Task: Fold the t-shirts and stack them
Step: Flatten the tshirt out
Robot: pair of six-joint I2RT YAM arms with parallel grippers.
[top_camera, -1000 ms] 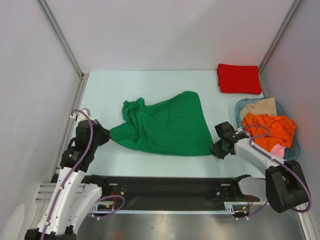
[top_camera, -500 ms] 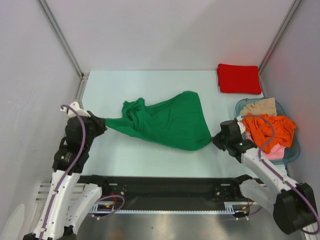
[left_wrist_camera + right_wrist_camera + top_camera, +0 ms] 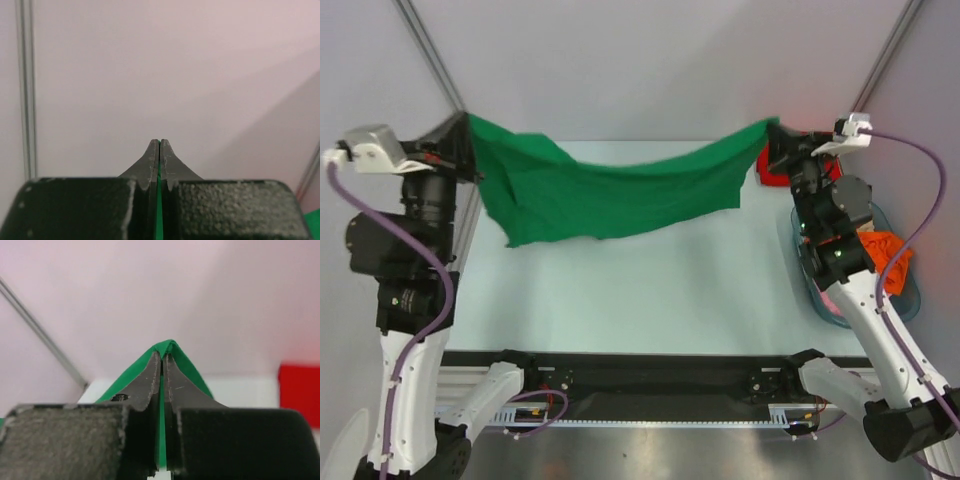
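Green soft cloth t-shirt sags between our left gripper and right gripper, both clamped on its corners; we judge it light and limp.

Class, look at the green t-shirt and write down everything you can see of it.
The green t-shirt is plain, bright green soft cloth with no print. It hangs in the air above the table, stretched sideways and sagging in the middle. The left gripper pinches one end and the right gripper the other, both shut on the cloth. Near the left gripper, the cloth bunches in folds and hangs lower. Sleeves and collar cannot be told apart.
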